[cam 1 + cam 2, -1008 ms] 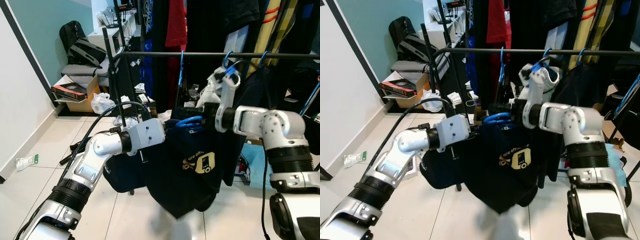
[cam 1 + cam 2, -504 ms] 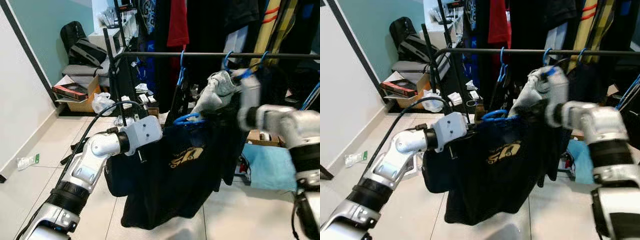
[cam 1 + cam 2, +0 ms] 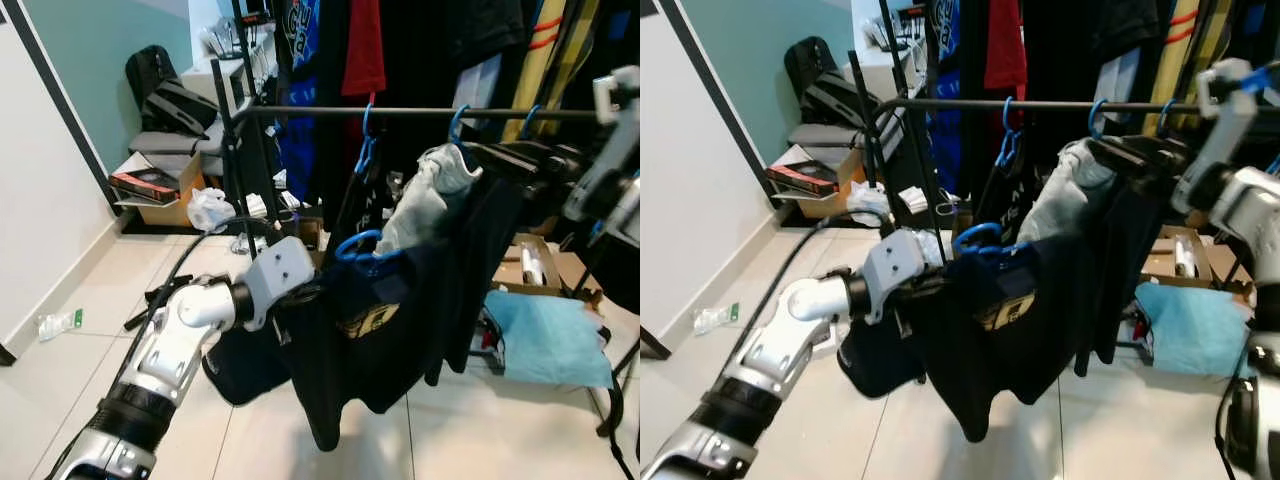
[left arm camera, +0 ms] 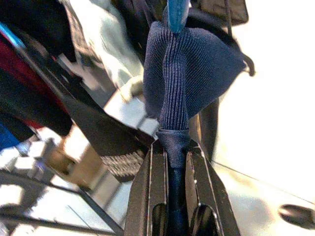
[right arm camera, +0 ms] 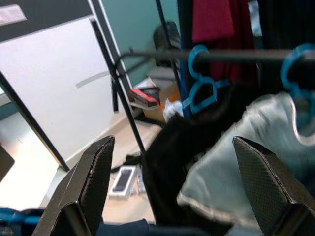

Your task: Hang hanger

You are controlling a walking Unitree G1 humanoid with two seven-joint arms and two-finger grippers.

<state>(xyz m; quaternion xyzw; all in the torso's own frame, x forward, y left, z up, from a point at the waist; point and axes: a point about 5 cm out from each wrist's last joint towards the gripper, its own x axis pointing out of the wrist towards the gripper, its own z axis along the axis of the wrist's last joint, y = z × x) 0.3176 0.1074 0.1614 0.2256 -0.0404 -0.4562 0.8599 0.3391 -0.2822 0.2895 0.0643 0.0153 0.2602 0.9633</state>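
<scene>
A dark navy T-shirt (image 3: 385, 315) with a gold print hangs on a blue hanger (image 3: 357, 243), below and in front of the black clothes rail (image 3: 420, 112). My left gripper (image 3: 303, 296) is shut on the shirt's collar; the left wrist view shows the fabric (image 4: 189, 73) pinched between its fingers, under the hanger's hook (image 4: 176, 11). My right gripper (image 3: 482, 152) is open, up near the rail beside a pale grey garment (image 3: 425, 195). Nothing is between its wide-spread fingers (image 5: 91, 184).
The rail carries blue hangers (image 3: 366, 140) and dark, red and yellow clothes. The rack's black post (image 3: 240, 170) stands on the left. A cardboard box (image 3: 150, 185), a backpack (image 3: 165, 95) and a white bag (image 3: 210, 208) lie behind it. A light blue cloth (image 3: 550, 340) lies over the rack's low shelf to the right.
My right gripper has let go of the shirt's hanger and has swung up and to the right, near the rail. The shirt now hangs from my left gripper alone and has sagged.
</scene>
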